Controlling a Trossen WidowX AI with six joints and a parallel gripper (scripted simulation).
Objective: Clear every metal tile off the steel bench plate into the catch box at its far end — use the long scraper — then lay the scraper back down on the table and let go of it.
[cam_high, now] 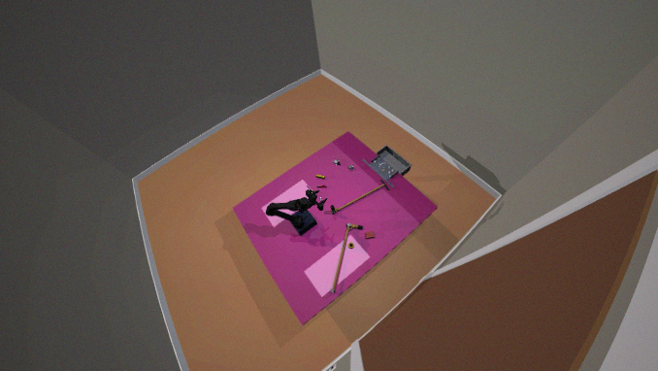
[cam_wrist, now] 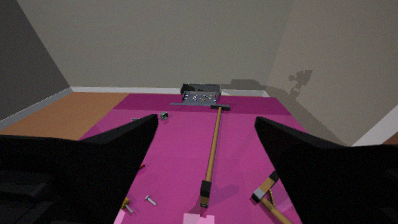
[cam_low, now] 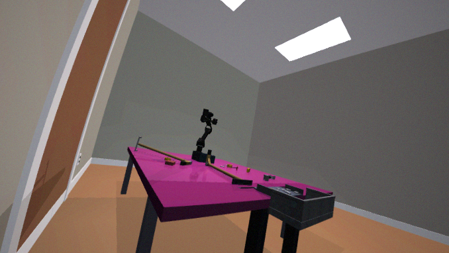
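Note:
My gripper (cam_high: 318,194) (cam_wrist: 206,119) is open and empty, raised above the table. A long wooden-handled tool (cam_high: 360,197) (cam_low: 223,172) (cam_wrist: 214,145) lies ahead of it, black grip end nearer me, wide dark head beside the steel bench plate (cam_high: 391,176) (cam_wrist: 186,101). Another long-handled tool (cam_high: 341,262) (cam_low: 159,152) lies to the right, with a thin metal crosspiece at its far-off end. I cannot tell for certain which is the scraper. Several small metal tiles (cam_high: 382,168) (cam_wrist: 195,98) lie on the plate. The grey catch box (cam_high: 404,170) (cam_low: 318,208) adjoins its far end; its contents are unclear.
A thin grey bar (cam_high: 367,163) (cam_wrist: 180,104) crosses the plate's near edge. A yellow item (cam_high: 320,176), a red-handled item (cam_high: 321,186), and small grey pieces (cam_high: 337,161) (cam_low: 269,177) lie on the left. A red block (cam_high: 370,235) (cam_low: 170,163) and yellow ring (cam_high: 350,246) lie right.

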